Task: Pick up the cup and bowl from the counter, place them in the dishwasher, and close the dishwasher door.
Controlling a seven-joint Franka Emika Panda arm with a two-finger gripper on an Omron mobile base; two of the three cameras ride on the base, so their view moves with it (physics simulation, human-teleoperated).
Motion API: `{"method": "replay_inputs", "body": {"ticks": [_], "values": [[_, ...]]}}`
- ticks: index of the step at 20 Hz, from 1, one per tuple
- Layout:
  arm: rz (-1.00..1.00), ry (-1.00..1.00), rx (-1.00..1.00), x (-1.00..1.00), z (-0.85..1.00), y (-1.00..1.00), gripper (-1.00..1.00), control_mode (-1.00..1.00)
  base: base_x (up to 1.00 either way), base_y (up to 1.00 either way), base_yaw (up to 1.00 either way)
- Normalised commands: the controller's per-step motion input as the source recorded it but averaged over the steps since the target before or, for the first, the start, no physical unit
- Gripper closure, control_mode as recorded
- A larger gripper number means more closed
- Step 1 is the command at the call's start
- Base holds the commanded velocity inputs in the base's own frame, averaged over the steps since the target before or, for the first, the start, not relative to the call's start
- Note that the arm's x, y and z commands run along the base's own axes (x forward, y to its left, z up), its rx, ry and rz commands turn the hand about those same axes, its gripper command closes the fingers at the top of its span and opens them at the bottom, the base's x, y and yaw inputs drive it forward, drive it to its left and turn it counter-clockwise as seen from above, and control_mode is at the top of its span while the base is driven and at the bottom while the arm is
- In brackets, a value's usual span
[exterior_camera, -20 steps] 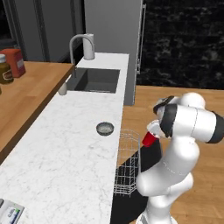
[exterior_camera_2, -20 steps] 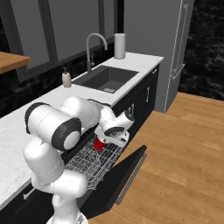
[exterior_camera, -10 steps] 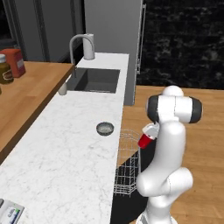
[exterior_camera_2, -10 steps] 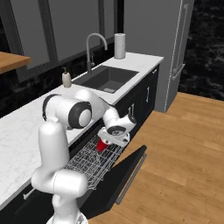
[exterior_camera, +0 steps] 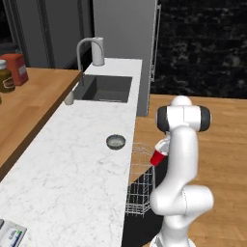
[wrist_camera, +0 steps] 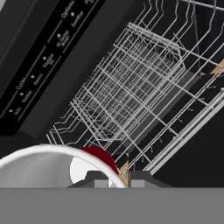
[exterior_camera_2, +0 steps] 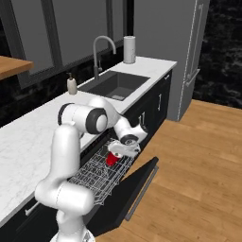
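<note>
The jaws (exterior_camera_2: 119, 152) are nearly closed, pinching the rim of the red cup (exterior_camera_2: 112, 159), which hangs tilted just above the white wire rack (exterior_camera_2: 97, 174). From the left base camera the cup (exterior_camera: 157, 157) shows beside the arm's (exterior_camera: 179, 173) lower link, off the bench's front edge and over the rack (exterior_camera: 140, 181). In the hand view the two dark fingertips (wrist_camera: 95, 178) stand close together at the cup's white rim (wrist_camera: 43, 151), with the red wall and white inside (wrist_camera: 83, 168) just behind them, and the rack's (wrist_camera: 131, 96) wires spread out beyond.

The rack is pulled out of the dishwasher (exterior_camera_2: 101, 189) over the dishwasher door (exterior_camera_2: 134, 189), which lies dropped open, its far edge out over the wooden floor (exterior_camera_2: 198, 160). The control strip (wrist_camera: 48, 57) with white lettering runs along the dishwasher's body, just under the bench top, in the hand view.

The bowl (exterior_camera: 116, 142) sits upright on the bench (exterior_camera: 72, 159), near the front edge and just beside the rack's inner end, well apart from the cup. Farther along the bench lies the sink (exterior_camera: 103, 88) with a curved tap (exterior_camera: 83, 53) at its back; a paper towel roll stands at the far end behind the sink, and a small soap bottle (exterior_camera_2: 71, 85) stands near the sink's back corner. A wooden shelf (exterior_camera: 24, 101) runs along the bench's back edge, carrying a jar (exterior_camera: 6, 76) and a red box (exterior_camera: 18, 68). A tall grey fridge (exterior_camera_2: 182, 52) stands past the bench's far end.
</note>
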Motion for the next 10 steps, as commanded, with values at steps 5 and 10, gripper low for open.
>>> {"method": "replay_inputs", "body": {"ticks": [5,10], "values": [[0.36,-0.40,-0.02,0.16,-0.16,0.13,1.00,-1.00,0.00,0.00,0.00],[0.12,-0.43,-0.01,0.33,-0.42,0.32,1.00,-1.00,0.00,0.00,0.00]]}}
